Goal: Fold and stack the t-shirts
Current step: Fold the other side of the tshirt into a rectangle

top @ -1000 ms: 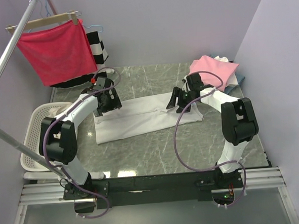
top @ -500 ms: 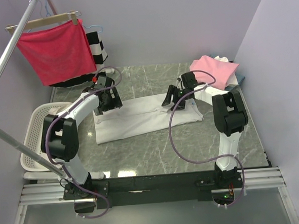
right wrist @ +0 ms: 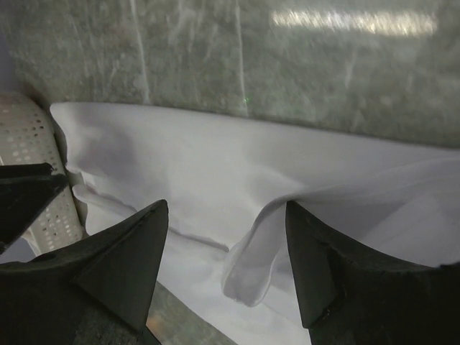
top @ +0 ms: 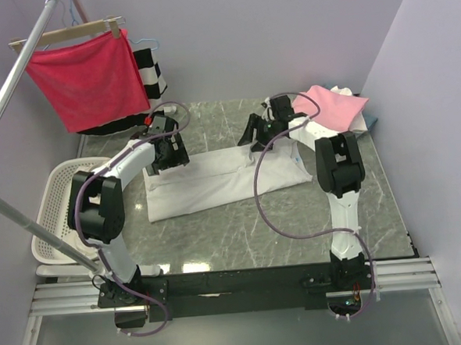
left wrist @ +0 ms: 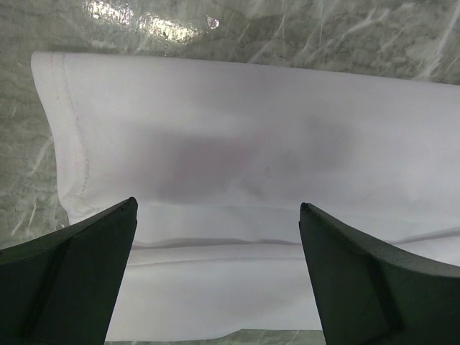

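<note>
Looking down from above, we see the white shirt [top: 216, 185] lying flat on the counter [top: 242, 234], folded into a long band. Its long axis runs left to right, with the right end a little farther from the arm bases than the left end. A stitched hem closes the left end.

The left claw [top: 167, 157] is over the far left corner of the band. In its wrist view the fingers [left wrist: 72, 280] are spread wide, with smooth cloth lying between them and nothing gripped. The hem runs down the left side of that view. We cannot tell whether the tips touch the cloth.

The right claw [top: 255, 132] is at the far edge of the band, right of its middle. Its fingers [right wrist: 122, 266] are also spread. A loose lip of white cloth curls up between them, but neither finger presses on it.

Beyond the band's right end, in the far right corner, a pink shirt [top: 328, 104] tops a small pile, with white and blue-grey cloth showing under it.

A basket [top: 52, 199] stands at the counter's left edge. A red cloth [top: 91, 75] hangs from a hanger above it, with a striped garment [top: 152, 75] just behind.
</note>
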